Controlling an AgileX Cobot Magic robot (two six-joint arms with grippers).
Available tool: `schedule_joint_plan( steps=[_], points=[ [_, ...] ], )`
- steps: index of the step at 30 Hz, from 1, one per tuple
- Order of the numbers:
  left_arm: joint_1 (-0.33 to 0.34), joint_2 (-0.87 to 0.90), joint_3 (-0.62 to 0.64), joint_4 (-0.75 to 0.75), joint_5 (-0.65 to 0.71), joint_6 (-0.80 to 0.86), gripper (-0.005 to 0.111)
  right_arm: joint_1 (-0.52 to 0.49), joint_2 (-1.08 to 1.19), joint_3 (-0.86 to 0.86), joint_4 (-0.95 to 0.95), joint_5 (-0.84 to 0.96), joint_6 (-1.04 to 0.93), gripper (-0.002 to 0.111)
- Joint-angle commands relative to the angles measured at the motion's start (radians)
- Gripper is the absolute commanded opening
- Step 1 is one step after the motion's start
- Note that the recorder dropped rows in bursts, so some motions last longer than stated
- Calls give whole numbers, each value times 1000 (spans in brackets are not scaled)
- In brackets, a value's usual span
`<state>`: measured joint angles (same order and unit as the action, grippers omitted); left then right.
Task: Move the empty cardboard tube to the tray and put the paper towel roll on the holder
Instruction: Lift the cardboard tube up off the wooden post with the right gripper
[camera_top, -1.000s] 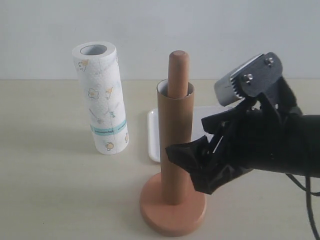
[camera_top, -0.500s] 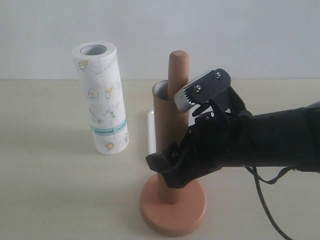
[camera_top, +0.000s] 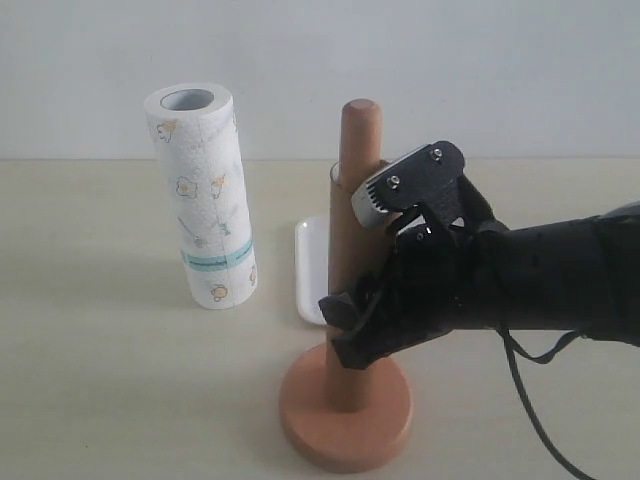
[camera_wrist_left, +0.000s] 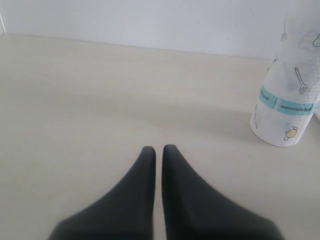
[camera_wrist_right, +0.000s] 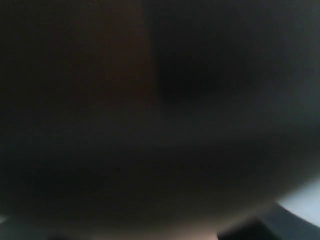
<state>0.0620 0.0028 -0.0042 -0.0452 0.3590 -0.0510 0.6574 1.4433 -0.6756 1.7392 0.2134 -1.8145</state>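
Note:
The empty cardboard tube (camera_top: 346, 240) stands sleeved over the post of the wooden holder (camera_top: 357, 130), whose disc base (camera_top: 330, 418) rests near the table's front. My right gripper (camera_top: 352, 335) straddles the tube around its middle. Its near finger (camera_top: 338, 318) lies against the tube's front and the far finger is hidden. The right wrist view is dark, filled by something very close. The paper towel roll (camera_top: 202, 200) (camera_wrist_left: 289, 95) stands upright to the left, apart from both grippers. My left gripper (camera_wrist_left: 159, 150) hovers shut and empty over bare table. The white tray (camera_top: 310, 268) lies behind the holder.
The right arm's black sleeve (camera_top: 560, 275) and its cable (camera_top: 530, 400) stretch across the right side of the table. A pale wall (camera_top: 320, 60) closes off the back.
My right gripper swung in from the right, reached round the tube and narrowed. The tube has shifted to the right against the post. The left gripper and the roll stayed put.

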Motion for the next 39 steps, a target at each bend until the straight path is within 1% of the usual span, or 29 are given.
schedule_joint_plan(
  steps=[1, 3, 4, 7, 12, 18, 39],
  points=[
    [-4, -3, 4, 2, 1, -8, 4, 1, 4, -8, 5, 34, -31, 32],
    [-4, -3, 4, 2, 1, -8, 4, 1, 4, -8, 5, 62, -41, 21],
    [-4, -3, 4, 2, 1, -8, 4, 1, 4, -8, 5, 77, -55, 13],
    [-4, -3, 4, 2, 1, -8, 4, 1, 4, -8, 5, 81, -54, 0],
    [-4, -3, 4, 2, 1, -8, 4, 1, -8, -8, 5, 65, -59, 0],
    [-4, -3, 4, 2, 1, -8, 4, 1, -85, -8, 5, 57, -54, 0],
    [-4, -3, 4, 2, 1, -8, 4, 1, -445, -8, 5, 60, -16, 0]
  ],
)
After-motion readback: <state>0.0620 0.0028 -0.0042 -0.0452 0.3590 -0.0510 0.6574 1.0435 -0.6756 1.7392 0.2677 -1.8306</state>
